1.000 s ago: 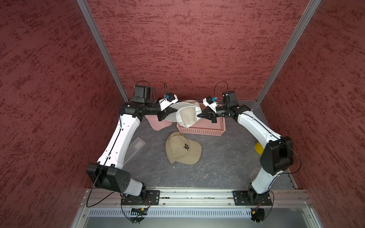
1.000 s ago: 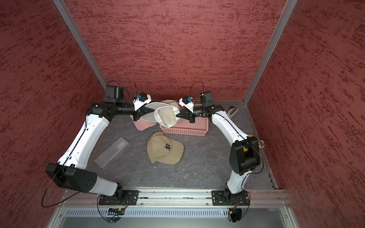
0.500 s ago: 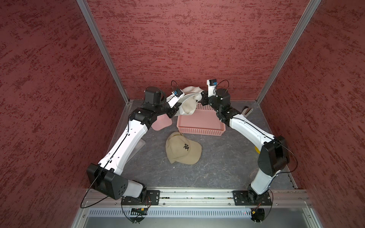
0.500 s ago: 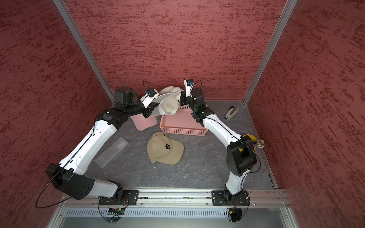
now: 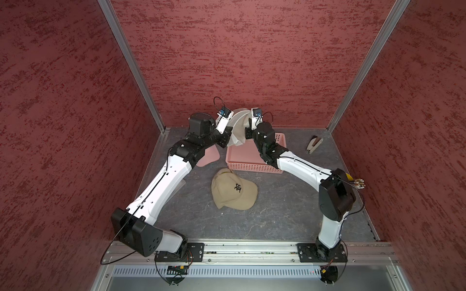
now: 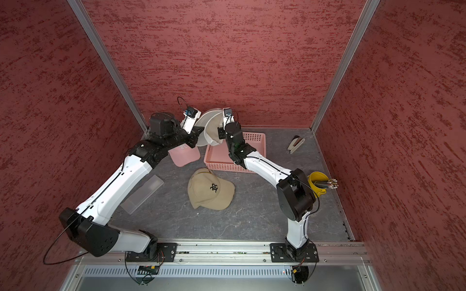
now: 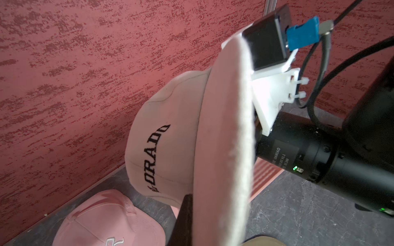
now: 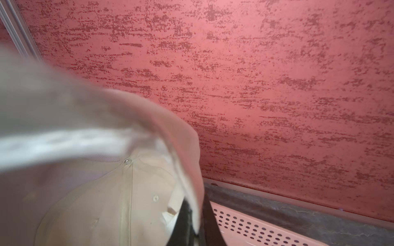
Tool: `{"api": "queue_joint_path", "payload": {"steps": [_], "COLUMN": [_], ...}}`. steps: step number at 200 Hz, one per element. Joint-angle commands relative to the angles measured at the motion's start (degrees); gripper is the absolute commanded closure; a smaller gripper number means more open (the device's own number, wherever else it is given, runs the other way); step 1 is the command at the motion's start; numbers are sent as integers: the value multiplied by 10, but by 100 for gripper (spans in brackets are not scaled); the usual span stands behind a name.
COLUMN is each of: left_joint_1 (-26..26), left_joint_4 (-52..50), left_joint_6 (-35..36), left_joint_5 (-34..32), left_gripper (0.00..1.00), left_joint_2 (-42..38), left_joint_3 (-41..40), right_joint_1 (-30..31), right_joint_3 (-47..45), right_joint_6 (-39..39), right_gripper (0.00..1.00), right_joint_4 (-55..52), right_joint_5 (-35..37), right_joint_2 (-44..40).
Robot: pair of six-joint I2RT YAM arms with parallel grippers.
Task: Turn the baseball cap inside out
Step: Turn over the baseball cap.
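The white cap (image 7: 170, 138) (black lettering) hangs aloft.

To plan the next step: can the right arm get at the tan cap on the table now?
Probably not yet: the right end effector is shut on the white cap, held in the air. The tan cap lies uncovered, so the way looks free once it lets go.

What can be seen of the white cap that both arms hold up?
The white cap is soft cloth, with black embroidered letters reading "ORADO" on its front and a stiff curved brim. It is held up near the back wall, by the pink basket, tilted sideways, not yet turned. The left claw is shut on the brim; the right claw is shut on the crown's rim, where pale lining, seams and eyelets show.
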Motion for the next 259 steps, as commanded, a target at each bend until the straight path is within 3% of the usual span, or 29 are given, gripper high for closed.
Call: {"api": "queue_joint_path", "payload": {"steps": [1, 44, 61, 87, 110, 125, 141, 157, 174, 195, 259], "left_joint_1": [-9, -16, -24, -37, -38, -38, -35, -31, -26, -11, 19], "left_joint_4": [47, 30, 17, 1, 31, 34, 37, 36, 33, 30, 12], "left_joint_6": [-33, -28, -23, -7, -25, -33, -40, -49, -53, -59, -53], "left_joint_5": [21, -39, -33, -74, -56, -40, -29, -3, 6, 17, 19], "left_gripper": [100, 100, 100, 100, 100, 100, 100, 100, 100, 100, 100], "left_joint_2": [-46, -67, -61, -49, -59, -57, -54, -51, -53, -56, -57], "left_joint_3": [15, 3, 12, 30, 16, 20, 23, 26, 24, 20, 20], "right_joint_1": [-20, -24, -24, -16, -11, -13, -23, -33, -39, -57, -120], "right_joint_3": [59, 75, 66, 65, 61, 65, 74, 60, 44, 40, 29], "right_joint_6": [-25, -131, -194, -283, -297, -236, -145, -99, -82, -57, 9], "right_gripper": [100, 100, 100, 100, 87, 75, 59, 57, 54, 38, 25], "right_joint_4": [-95, -78, -37, 3, 0, -76, -186, -210, -204, -231, -295], "right_joint_5": [76, 219, 244, 288, 291, 239, 101, -4, -50, -124, -266], "right_joint_2": [23, 30, 30, 35, 40, 34, 15, -7, -29, -51, -113]}}
